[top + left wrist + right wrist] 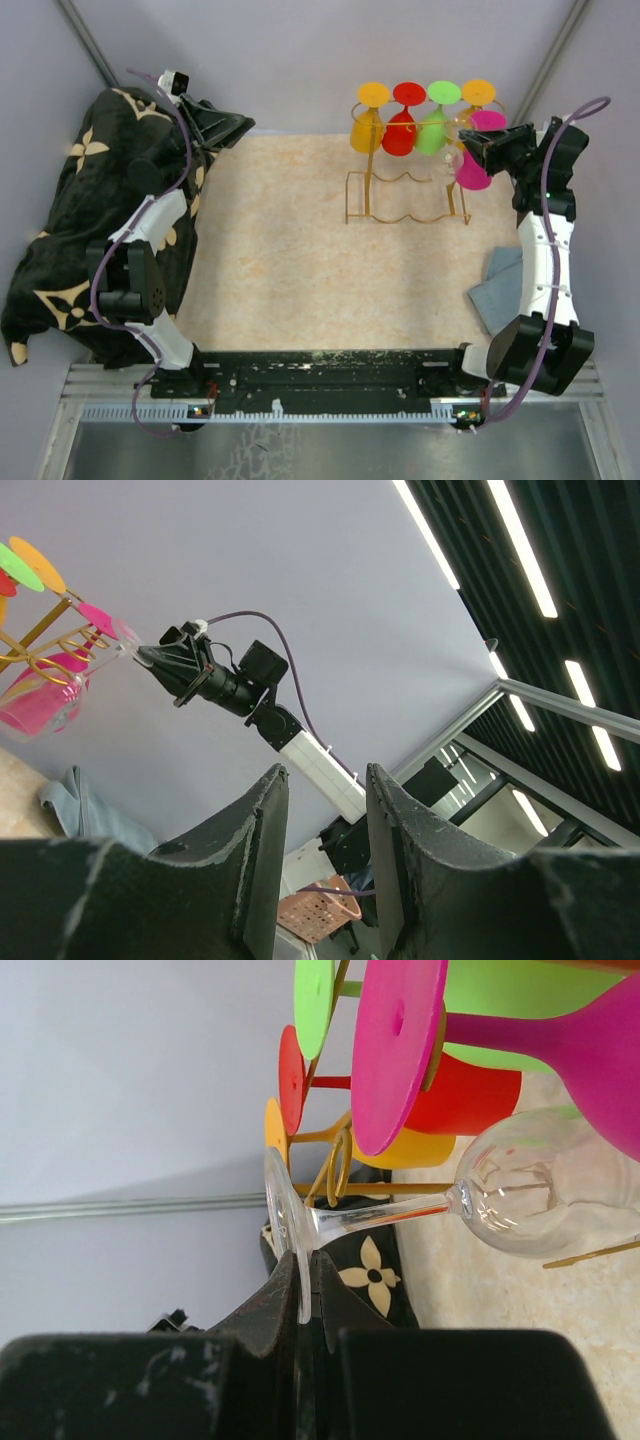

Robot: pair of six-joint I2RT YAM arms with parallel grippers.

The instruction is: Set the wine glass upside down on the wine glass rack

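Note:
A clear wine glass (530, 1190) hangs bowl-down at the right end of the gold wire wine glass rack (405, 215). My right gripper (308, 1290) is shut on the rim of its foot (285, 1220). Its stem lies beside the rack's rail loop (340, 1165), just under a magenta glass (400, 1050). From above, the right gripper (478, 148) and the clear glass (455, 152) sit by the rack's right post. Orange (370, 125), red (402, 125), green (435, 125) and magenta (478, 165) glasses hang upside down on the rack. My left gripper (325, 775) is open and holds nothing, far left (235, 125).
A black cloth with a pale flower print (70, 200) covers the left side under the left arm. A folded grey cloth (500, 285) lies beside the right arm. A tan mat (300, 240) covers the table in front of the rack.

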